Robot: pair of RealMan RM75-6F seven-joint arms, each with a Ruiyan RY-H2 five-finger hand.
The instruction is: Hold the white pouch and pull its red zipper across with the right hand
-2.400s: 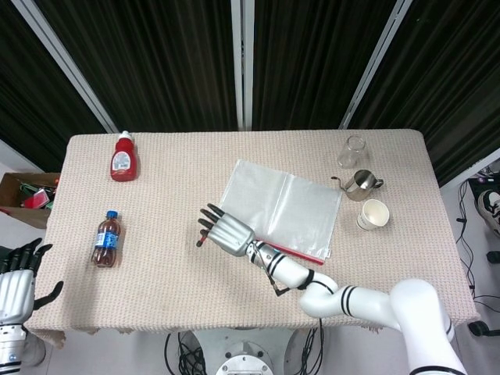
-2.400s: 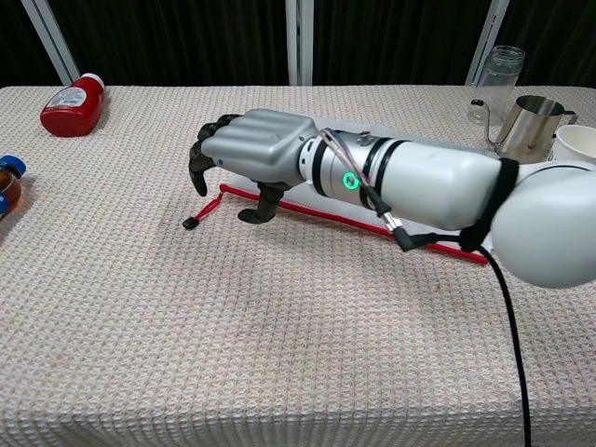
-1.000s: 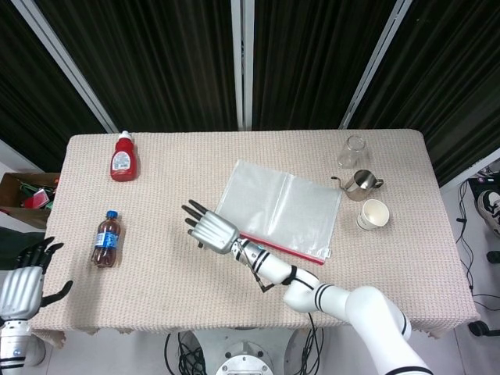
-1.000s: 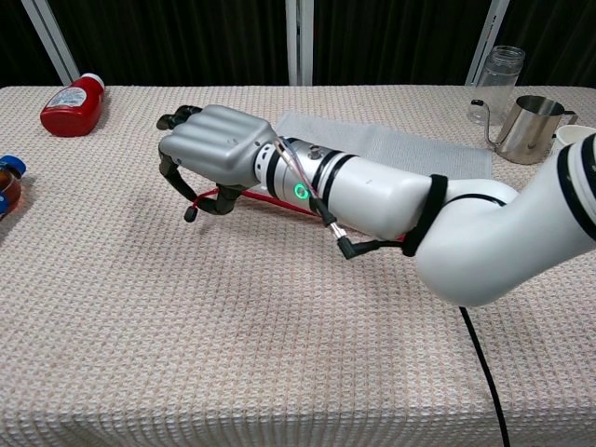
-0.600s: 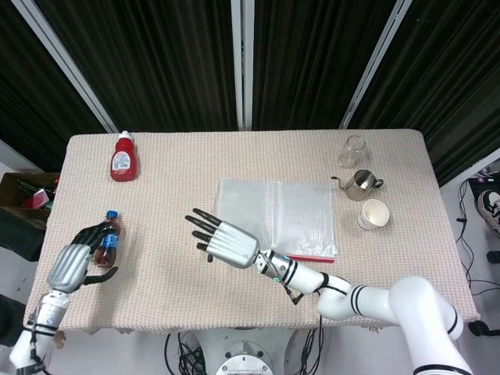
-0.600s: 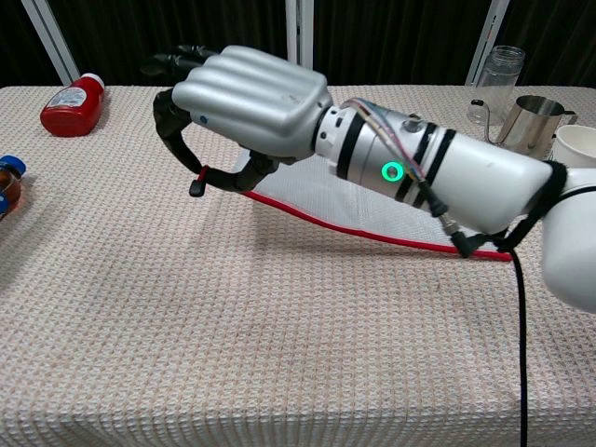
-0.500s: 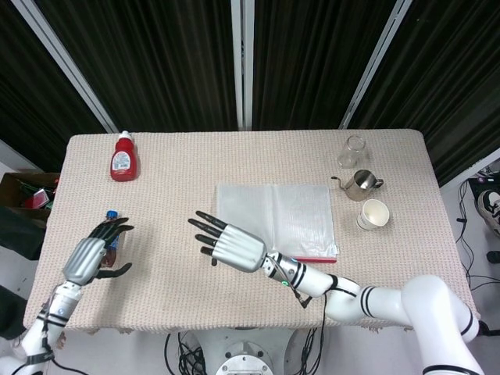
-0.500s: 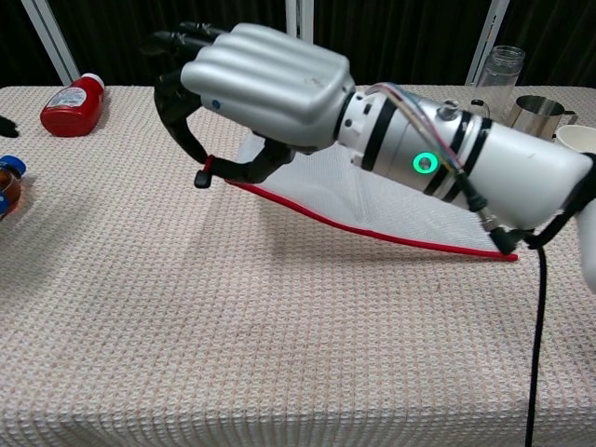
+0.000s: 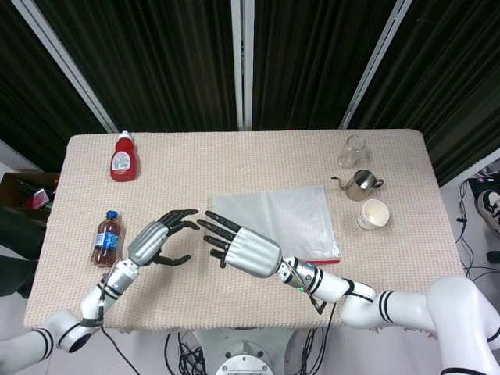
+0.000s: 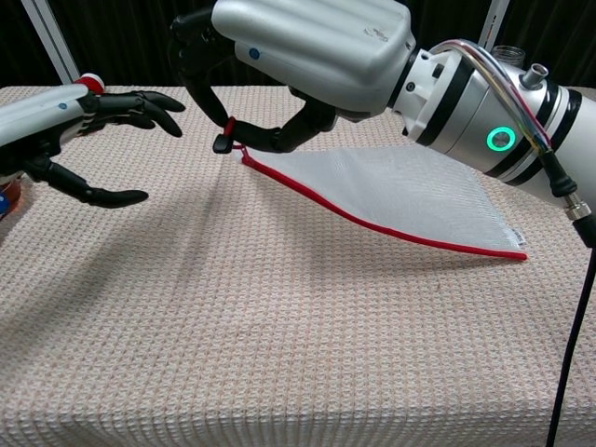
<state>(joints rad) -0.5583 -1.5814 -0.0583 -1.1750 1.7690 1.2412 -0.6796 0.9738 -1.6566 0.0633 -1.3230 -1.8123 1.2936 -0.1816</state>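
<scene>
1. My right robot hand [image 10: 279, 88] is pinching the black pull tab [image 10: 222, 142] of the red zipper [image 10: 372, 223] between thumb and a finger, with the other fingers [image 9: 215, 226] reaching out past it.
2. The white pouch [image 10: 391, 196] is lying near the middle of the bench [image 10: 279, 354]; its corner nearest my left side is hanging lifted off the cloth from the tab, while the far end is resting on the bench.
3. The red zipper is running along the pouch's near edge, sloping down from the raised corner to the resting one.
4. My left robot hand [image 9: 156, 238] is hovering just beside the raised corner, fingers [image 10: 149, 102] spread and gripping nothing, not touching the pouch.
5. A cola bottle [image 9: 106, 237] is lying near the left edge, and a red sauce bottle [image 9: 123, 156] is lying at the far left corner.
6. A glass jar [image 9: 353, 151], a steel pitcher [image 9: 361, 184] and a paper cup [image 9: 373, 213] are standing at the far right, the pitcher's spout close to the pouch.
</scene>
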